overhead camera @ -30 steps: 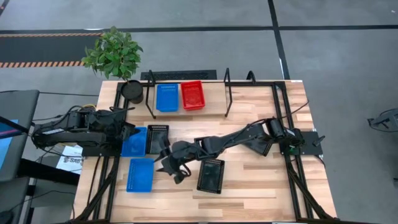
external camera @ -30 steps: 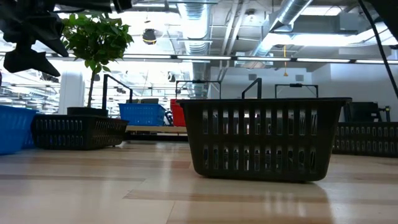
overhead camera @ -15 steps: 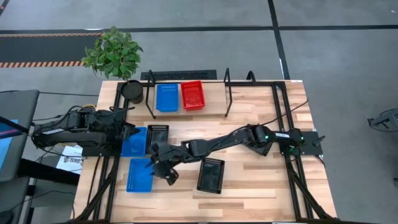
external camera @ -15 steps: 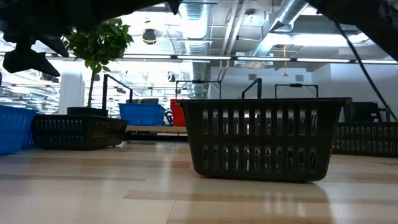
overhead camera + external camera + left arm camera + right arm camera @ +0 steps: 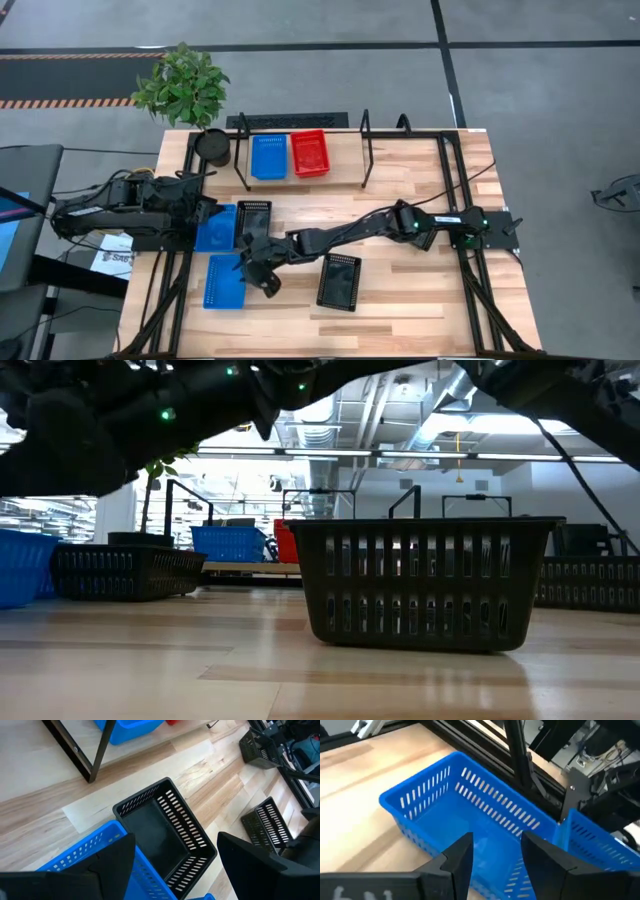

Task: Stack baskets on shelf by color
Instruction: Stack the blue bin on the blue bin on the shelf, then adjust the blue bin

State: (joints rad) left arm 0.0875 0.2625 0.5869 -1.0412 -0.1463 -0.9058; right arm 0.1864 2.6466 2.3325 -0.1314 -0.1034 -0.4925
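Note:
A blue basket [image 5: 269, 156] and a red basket [image 5: 309, 153] sit side by side on the shelf [image 5: 345, 158] at the table's far side. On the tabletop lie a blue basket [image 5: 225, 280] near the left, another blue basket [image 5: 215, 228] beside a black basket [image 5: 252, 222], and a black basket [image 5: 339, 282] in the middle. My right gripper [image 5: 258, 275] reaches across the table and hangs open over the near-left blue basket's [image 5: 470, 820] right side. My left gripper [image 5: 207, 214] waits open above the other blue basket [image 5: 95, 855] and the black basket [image 5: 160, 830].
A round black plant pot [image 5: 212, 147] stands at the shelf's left end. A third black basket [image 5: 428, 238] lies partly under my right arm near the right frame. Black frame rails run along both table sides. Bare wood shows on the near right.
My right gripper has swung toward the table's left edge, from beside the middle black basket to over the near-left blue basket's right side. In the low view the arm now fills the upper left. No basket has moved.

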